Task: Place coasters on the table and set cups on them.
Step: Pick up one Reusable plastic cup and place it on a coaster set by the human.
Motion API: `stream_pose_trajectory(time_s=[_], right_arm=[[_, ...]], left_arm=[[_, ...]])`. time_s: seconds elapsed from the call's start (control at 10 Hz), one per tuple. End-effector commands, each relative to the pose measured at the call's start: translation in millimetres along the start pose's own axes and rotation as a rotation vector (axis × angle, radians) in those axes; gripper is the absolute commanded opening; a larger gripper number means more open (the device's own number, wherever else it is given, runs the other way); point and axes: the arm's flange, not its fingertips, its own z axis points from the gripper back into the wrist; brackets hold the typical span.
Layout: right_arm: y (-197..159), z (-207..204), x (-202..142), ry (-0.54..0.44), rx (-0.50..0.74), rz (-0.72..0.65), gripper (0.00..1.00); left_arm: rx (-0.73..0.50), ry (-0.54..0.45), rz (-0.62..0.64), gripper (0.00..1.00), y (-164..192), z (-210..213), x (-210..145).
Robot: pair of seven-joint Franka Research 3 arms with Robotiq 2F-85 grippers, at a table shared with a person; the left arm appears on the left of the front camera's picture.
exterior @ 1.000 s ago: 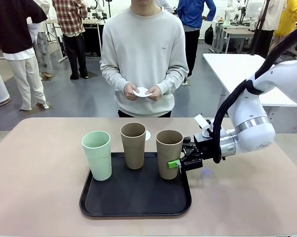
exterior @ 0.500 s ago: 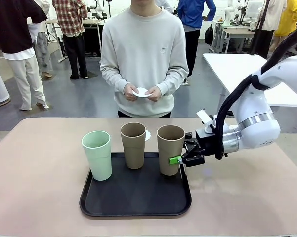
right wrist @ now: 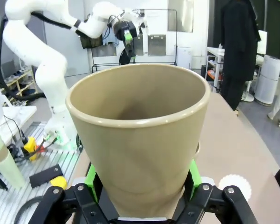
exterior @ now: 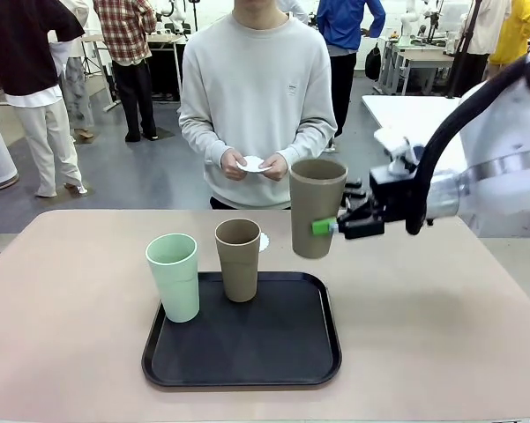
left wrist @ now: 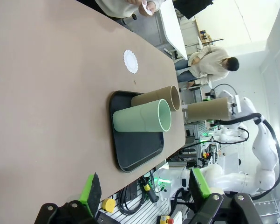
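Note:
My right gripper (exterior: 332, 226) is shut on a brown cup (exterior: 317, 206) and holds it upright in the air, above and beyond the tray's far right corner. In the right wrist view that cup (right wrist: 140, 135) stands between the green pads. A mint green cup (exterior: 173, 275) and a second brown cup (exterior: 238, 258) stand on the black tray (exterior: 247, 352). One white coaster (exterior: 265, 241) lies on the tan table (exterior: 62, 308) just behind the tray. The person's hands hold a further coaster (exterior: 253, 164). My left gripper (left wrist: 144, 186) is open, off the table's end.
The person stands at the far edge of the table, hands together at waist height. A white table (exterior: 423, 119) is behind on the right. Open tabletop lies left and right of the tray. The coaster (right wrist: 235, 186) shows left of the held cup.
My right gripper has lifted the brown cup off the tray's right side, up and slightly to the right. The other cups, the coaster and the person's hands have stayed put.

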Motion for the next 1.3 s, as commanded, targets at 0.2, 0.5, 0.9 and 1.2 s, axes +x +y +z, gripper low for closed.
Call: stream_pose_trajectory(time_s=[0.2, 0.5, 0.9, 1.2], right_arm=[[26, -15, 49, 0.012, -0.024, -0.028, 0.0], [21, -7, 51, 0.016, 0.008, 0.007, 0.0], [-10, -7, 47, 0.033, -0.025, -0.03, 0.84], [-119, -18, 25, -0.013, -0.06, -0.021, 0.84]], left_arm=[[-0.014, -0.005, -0.013, 1.0, 1, 1, -1], [-0.014, -0.005, -0.013, 1.0, 1, 1, -1], [-0.014, -0.005, -0.013, 1.0, 1, 1, -1], [-0.014, -0.005, -0.013, 1.0, 1, 1, -1]])
